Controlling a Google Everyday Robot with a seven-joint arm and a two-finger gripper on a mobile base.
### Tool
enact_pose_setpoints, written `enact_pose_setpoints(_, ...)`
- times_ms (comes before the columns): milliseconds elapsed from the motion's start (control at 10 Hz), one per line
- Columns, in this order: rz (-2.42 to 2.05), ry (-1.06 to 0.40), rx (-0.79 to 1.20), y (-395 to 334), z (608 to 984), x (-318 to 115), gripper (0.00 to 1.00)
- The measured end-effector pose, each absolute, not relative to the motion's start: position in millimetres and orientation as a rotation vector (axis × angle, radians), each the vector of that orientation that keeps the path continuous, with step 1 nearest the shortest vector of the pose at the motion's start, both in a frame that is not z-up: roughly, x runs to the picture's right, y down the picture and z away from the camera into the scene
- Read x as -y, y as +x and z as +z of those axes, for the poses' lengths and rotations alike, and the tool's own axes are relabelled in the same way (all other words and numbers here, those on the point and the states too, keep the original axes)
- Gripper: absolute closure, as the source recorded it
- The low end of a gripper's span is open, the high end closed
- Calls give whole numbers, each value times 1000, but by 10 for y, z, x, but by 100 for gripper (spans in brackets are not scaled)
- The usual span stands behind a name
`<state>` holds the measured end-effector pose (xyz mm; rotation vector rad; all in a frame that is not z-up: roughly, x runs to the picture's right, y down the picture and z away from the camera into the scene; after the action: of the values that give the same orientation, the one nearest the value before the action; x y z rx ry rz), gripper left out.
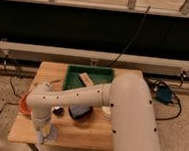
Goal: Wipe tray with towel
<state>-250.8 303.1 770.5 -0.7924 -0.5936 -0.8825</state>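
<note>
- One gripper points down at the 7 o'clock corner of the wooden table, low over the surface. It stands slightly open and is closing; whether it grips anything cannot be told.
- One towel, pale blue-grey and rumpled, lies on the table at the gripper's tip. It spreads toward 3 o'clock of the gripper, and the two appear to be in contact.
- One white arm rises from the gripper to a bend at the table's 9 o'clock side. From there it runs across the table toward 3 o'clock and widens into a broad white segment at 4 o'clock.
- One round orange bowl sits at the table's 9 o'clock edge, partly hidden behind the arm's bend.
- One dark blue object with a black rim rests near the table's centre, just beside the arm. A small dark item lies at its 9 o'clock.
- One green tray occupies the 12 o'clock edge of the table, well apart from the towel and the gripper.
- One tan block lies inside the tray, tilted.
</note>
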Motion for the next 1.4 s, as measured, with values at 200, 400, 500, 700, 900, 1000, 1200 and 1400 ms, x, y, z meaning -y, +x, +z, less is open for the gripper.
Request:
enact_pose_setpoints(200, -883, -788, 594, -2512, 7712, -3023, 100)
enact_pose_setpoints(400, -888, -783, 593, -2510, 7707, -3019, 100)
enact_pose_setpoints(500, -876, -765, 584, -2432, 7668, -2951, 100)
enact_pose_setpoints(700, -857, -735, 569, -2265, 7502, -2745, 100)
enact_pose_setpoints(900, -836, -686, 554, -2060, 7172, -2327, 100)
enact_pose_setpoints(1000, -827, -668, 544, -1928, 7036, -2133, 100)
enact_pose_setpoints(1200, -791, -628, 532, -1533, 6936, -1667, 100)
enact_pose_setpoints(1400, -763, -603, 529, -1334, 7068, -1337, 100)
